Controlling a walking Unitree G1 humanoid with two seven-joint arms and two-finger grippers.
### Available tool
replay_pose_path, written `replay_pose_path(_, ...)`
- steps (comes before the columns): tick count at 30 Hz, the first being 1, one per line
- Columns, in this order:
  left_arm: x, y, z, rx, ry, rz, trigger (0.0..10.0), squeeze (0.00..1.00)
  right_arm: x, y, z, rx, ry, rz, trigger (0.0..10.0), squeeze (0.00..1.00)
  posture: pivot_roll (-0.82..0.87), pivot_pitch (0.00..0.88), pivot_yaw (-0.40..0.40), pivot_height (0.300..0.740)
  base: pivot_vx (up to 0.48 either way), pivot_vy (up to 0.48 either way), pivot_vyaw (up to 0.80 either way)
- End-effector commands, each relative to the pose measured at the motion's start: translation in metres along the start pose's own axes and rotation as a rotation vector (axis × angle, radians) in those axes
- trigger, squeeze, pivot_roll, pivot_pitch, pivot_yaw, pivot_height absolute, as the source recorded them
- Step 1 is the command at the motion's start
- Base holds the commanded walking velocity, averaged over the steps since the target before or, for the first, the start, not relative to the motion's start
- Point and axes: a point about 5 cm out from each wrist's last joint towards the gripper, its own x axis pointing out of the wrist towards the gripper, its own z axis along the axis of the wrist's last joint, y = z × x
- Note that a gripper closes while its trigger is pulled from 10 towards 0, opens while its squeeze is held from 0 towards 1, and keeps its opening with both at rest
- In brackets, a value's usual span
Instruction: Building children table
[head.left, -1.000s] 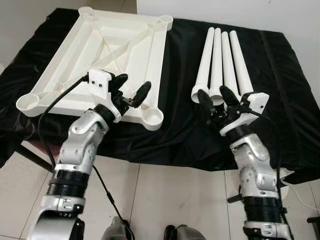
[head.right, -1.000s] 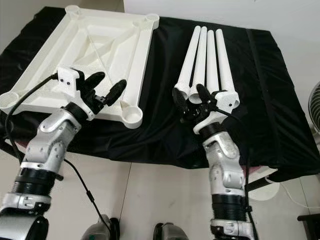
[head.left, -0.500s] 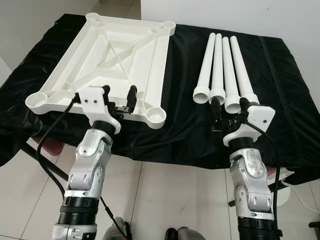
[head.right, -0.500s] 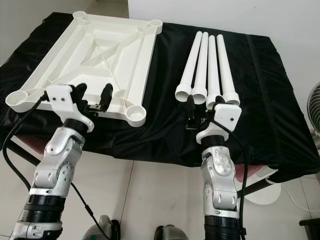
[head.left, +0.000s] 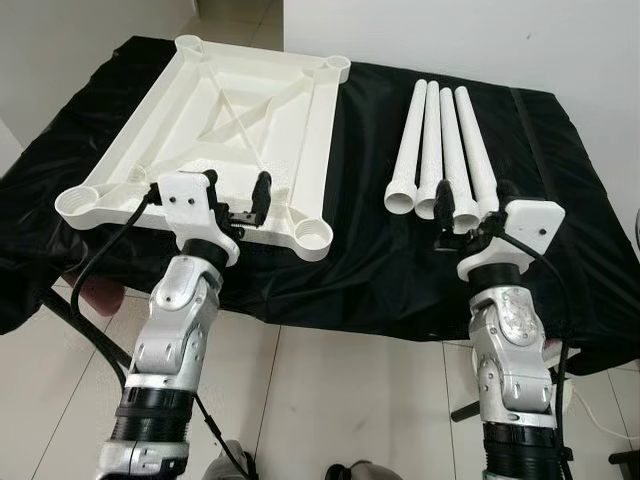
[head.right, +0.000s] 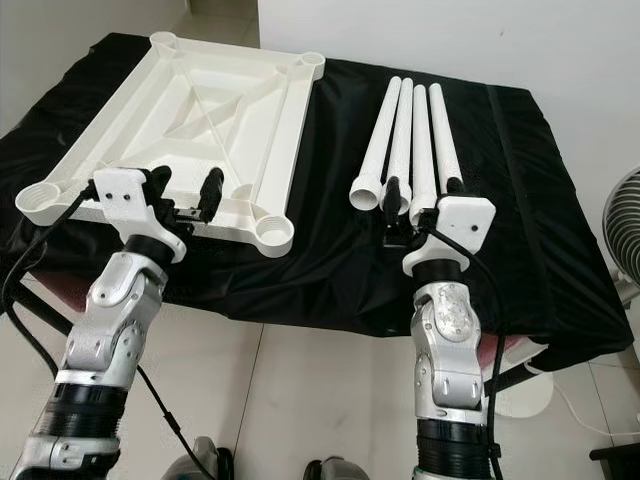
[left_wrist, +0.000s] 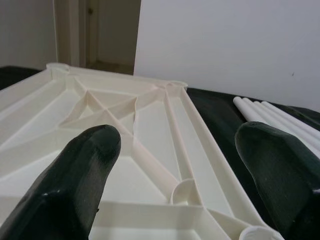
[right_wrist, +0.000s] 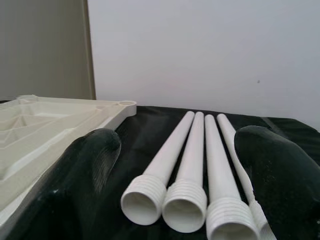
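The white tabletop (head.right: 215, 110) lay upside down on the black cloth's (head.right: 330, 240) left half, four legs (head.right: 410, 140) side by side toward the right, both grippers' fingers apart near the front edge: left gripper (head.right: 185, 197), right gripper (head.right: 395, 212).

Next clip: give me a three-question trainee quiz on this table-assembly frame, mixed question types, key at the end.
1. True or false: the tabletop lies underside up on the black cloth.
2. How many white legs lie side by side on the cloth?
3. Which fits the right hand? A: shut on a leg. B: open at the legs' threaded ends. C: over the tabletop.

Key:
1. True; its ribs and corner sockets face up.
2. Four.
3. B. The left hand is open at the tabletop's near edge.
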Motion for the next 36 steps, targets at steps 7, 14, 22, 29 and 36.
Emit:
replay_pose_path(7,0.001,-0.001,-0.003,0.007,0.027,0.02,10.0,0.0,0.008,-0.003,-0.004,-0.031,0.008,-0.038,10.0,0.0,0.08,0.079,-0.032,0.74,0.0,0.0,0.0)
replay_pose_path(14,0.004,0.007,-0.001,0.04,0.017,0.018,10.0,0.0,0.01,0.005,-0.007,-0.039,0.012,0.005,10.0,0.0,0.07,0.08,-0.037,0.74,0.109,0.0,0.0)
replay_pose_path(22,0.005,0.005,-0.006,0.019,0.03,0.026,10.0,0.0,0.012,0.007,-0.011,-0.05,0.026,0.016,10.0,0.0,0.07,0.073,-0.041,0.74,0.0,0.0,0.0)
replay_pose_path(29,0.006,0.006,-0.006,0.019,0.027,0.028,10.0,0.0,0.012,0.01,-0.013,-0.048,0.029,0.024,10.0,0.0,0.06,0.068,-0.043,0.74,0.0,0.0,0.0)
replay_pose_path(36,0.007,0.008,-0.007,0.02,0.022,0.031,10.0,0.0,0.013,0.009,-0.014,-0.056,0.03,0.025,10.0,0.0,0.06,0.054,-0.044,0.74,0.141,0.0,0.0)
